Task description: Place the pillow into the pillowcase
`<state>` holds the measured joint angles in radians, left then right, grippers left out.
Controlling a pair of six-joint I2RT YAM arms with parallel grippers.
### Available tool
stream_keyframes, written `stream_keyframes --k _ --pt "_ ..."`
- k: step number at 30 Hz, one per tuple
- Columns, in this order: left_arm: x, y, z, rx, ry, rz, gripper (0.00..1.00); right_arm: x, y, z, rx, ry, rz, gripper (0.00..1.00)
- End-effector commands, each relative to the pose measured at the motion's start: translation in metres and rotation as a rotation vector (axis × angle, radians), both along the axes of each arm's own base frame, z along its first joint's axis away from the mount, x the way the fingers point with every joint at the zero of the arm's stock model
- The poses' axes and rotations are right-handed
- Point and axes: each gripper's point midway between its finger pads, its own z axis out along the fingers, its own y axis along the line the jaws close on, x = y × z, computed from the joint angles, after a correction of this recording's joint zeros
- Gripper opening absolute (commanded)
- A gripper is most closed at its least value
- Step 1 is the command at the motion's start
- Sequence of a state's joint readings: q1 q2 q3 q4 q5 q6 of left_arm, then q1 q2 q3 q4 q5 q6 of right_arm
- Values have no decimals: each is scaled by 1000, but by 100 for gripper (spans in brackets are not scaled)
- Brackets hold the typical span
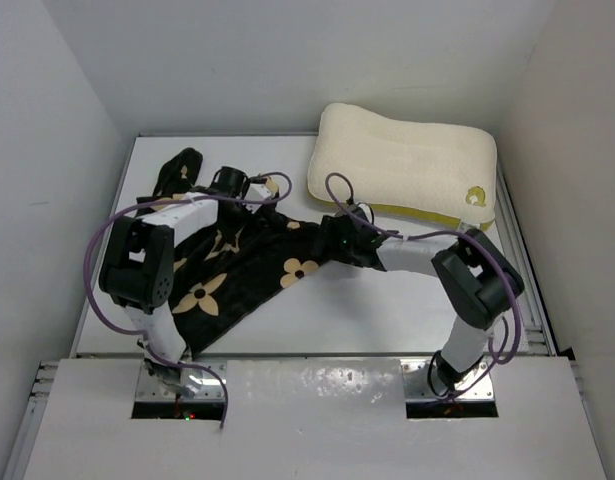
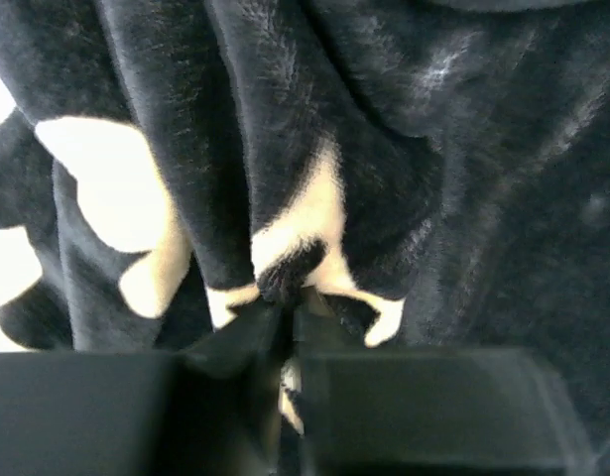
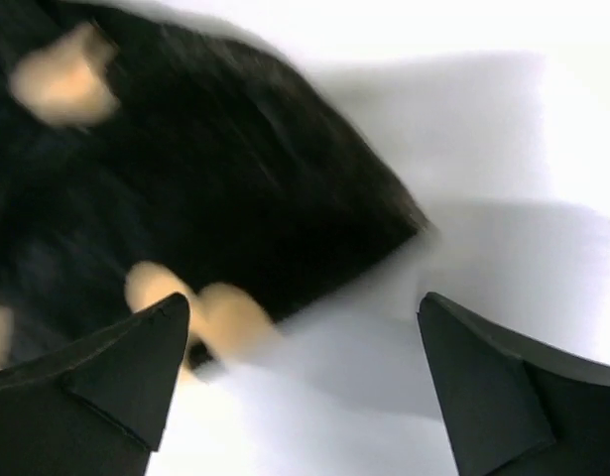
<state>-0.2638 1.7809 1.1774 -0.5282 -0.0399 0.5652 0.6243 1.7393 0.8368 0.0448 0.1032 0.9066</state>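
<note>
Your left gripper (image 2: 290,332) is pinching a bunched fold of the black, tan-flowered pillowcase (image 1: 249,262), which is lying crumpled mid-table (image 1: 367,310). Your right gripper (image 3: 303,302) is gaping empty near the cream pillow (image 1: 402,160).

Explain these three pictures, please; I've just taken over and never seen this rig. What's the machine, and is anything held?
Two robot arms stand bolted at the near edge of a white table. The wide picture looks down from above and behind them; the other two come from a camera on each wrist. On the table lie a cream pillow, far right, and a crumpled black flowered pillowcase, centre-left. The left arm has its jaws pinched shut on a fold of pillowcase. The right arm has its jaws wide open at the case's edge, holding nothing.
</note>
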Motion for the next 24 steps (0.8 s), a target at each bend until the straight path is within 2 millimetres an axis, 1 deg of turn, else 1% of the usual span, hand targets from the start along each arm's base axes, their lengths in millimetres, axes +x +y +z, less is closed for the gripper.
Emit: stream_keyframes --k 1,2,3,4,5,6,7,8,9,10,11,12,13,14,15,16,17,18,19,20,21,22,23,24 --pt "26 6 23 -35 -105 90 0 16 20 -18 170 67 -130 94" --pt "26 7 29 -54 -109 95 0 18 23 -26 216 77 -139 78" --pt "25 8 32 -75 -105 101 0 18 25 -28 268 82 -142 67" --pt "25 9 42 -135 -90 109 0 31 32 -17 336 28 -159 55" --pt "25 10 51 -167 -90 112 0 36 30 -17 345 13 -174 41" --pt "26 12 65 -204 -105 120 0 45 25 -17 342 -5 -202 16" --pt "34 16 85 -265 -133 134 0 49 22 -18 341 0 -215 5" --pt "30 19 97 -288 -126 137 0 63 13 -17 339 -16 -239 0" --pt "37 27 115 -314 -159 146 0 68 10 -14 357 -20 -236 0" --pt "33 28 121 -341 -146 148 0 73 5 -10 364 -30 -239 0" --pt "36 36 134 -353 -167 163 0 83 -14 -3 366 -47 -278 0" --pt "31 38 134 -360 -144 171 0 86 -25 1 351 -69 -290 0" --pt "29 38 133 -360 -133 172 0 83 -39 -2 329 -69 -312 0" --pt "28 49 132 -357 -129 200 0 88 -59 1 312 -85 -347 0" --pt "23 50 124 -349 -103 201 0 88 -70 7 294 -112 -339 0" --pt "20 50 115 -341 -76 201 0 84 -84 4 288 -101 -339 0" --pt "18 51 108 -333 -58 205 0 81 -89 4 282 -102 -316 0" --pt "15 48 101 -333 -34 205 0 77 -92 2 251 -105 -262 0" --pt "12 44 91 -336 2 201 4 70 -95 -3 211 -81 -186 0" --pt "12 44 86 -335 14 203 8 76 -92 4 225 -94 -174 0" --pt "12 45 81 -329 24 208 11 66 -96 -5 155 -53 -122 0" --pt "11 36 71 -322 49 190 17 72 -90 4 140 -69 -83 0" --pt "12 33 66 -313 54 191 22 66 -90 0 112 -36 -54 5" --pt "13 31 58 -306 68 191 27 67 -86 3 93 -45 -13 19"
